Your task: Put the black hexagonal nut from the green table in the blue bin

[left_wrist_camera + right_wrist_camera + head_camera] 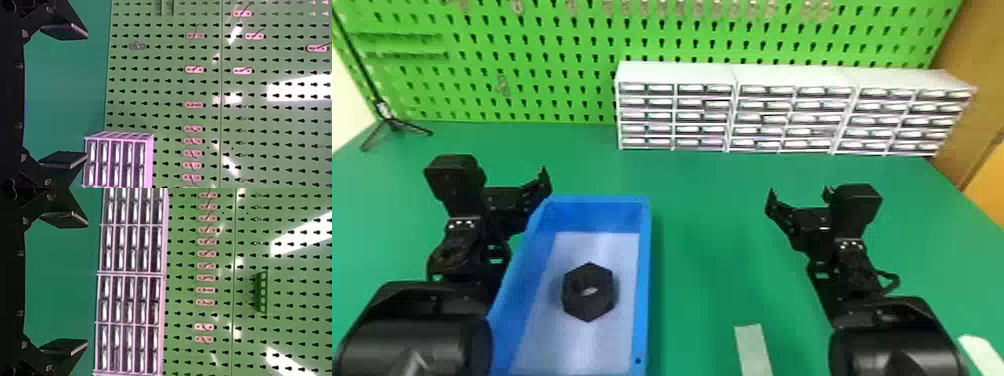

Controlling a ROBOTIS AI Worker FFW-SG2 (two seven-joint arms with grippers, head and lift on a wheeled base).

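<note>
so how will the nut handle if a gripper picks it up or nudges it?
The nut looks stiff, a thick, straight-edged hexagon. Lying flat, hole up, it probably won't roll; a nudge may slide it over the shiny floor of the bin.

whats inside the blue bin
The black hexagonal nut lies on the pale floor of the blue bin. Whatever the nut covers beneath it can't be seen, nor can the part of the bin hidden behind the left arm.

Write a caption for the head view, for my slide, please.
The black hexagonal nut rests in the blue bin on the green table.
</note>
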